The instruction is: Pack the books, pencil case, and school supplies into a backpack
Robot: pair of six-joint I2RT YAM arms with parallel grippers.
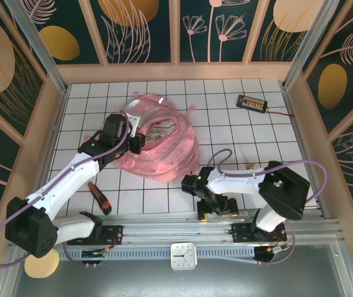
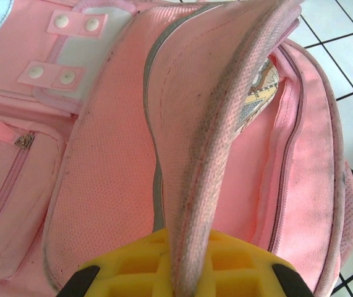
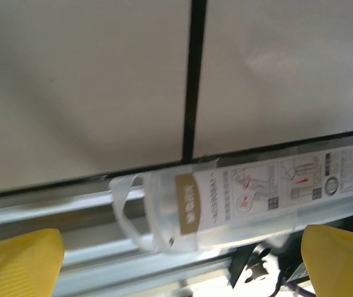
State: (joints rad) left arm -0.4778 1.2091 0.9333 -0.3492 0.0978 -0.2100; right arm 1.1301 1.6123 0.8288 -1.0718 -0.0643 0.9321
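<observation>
Backpack [image 1: 164, 145]: it lies flat on the tiled table [image 1: 238, 133], left of centre and towards the back, with its main opening turned towards the right arm. The left gripper [image 2: 185, 272] is pressed together on the rim of the top flap [image 2: 225, 93], which stands lifted clear of the body. The likely purpose is to hold the mouth open so that the other arm can load it unaided. Inside the mouth a printed cover [image 2: 259, 93] shows against the lining. Which item it belongs to cannot be told.

Ruler [image 3: 250, 201]: packed in a clear sleeve with a printed label, it lies lengthwise along the near edge of the table, partly over the metal rail [image 3: 52, 210]. The right gripper [image 3: 179, 263] hangs just above it with its fingers [image 3: 18, 263] spread wide, and neither finger touches the sleeve. The line between the fingers runs along the sleeve, not across it. The wrist would therefore probably need to turn before the fingers could close on the narrow width.

Caution: the sleeve is thin, smooth and flat against the rail, so the fingers may slide off or catch the rail edge.

Not part of the load: the knife [image 1: 100, 198] near the left arm, and the black box [image 1: 252, 102] at the far right. Both lie well apart from the backpack.
</observation>
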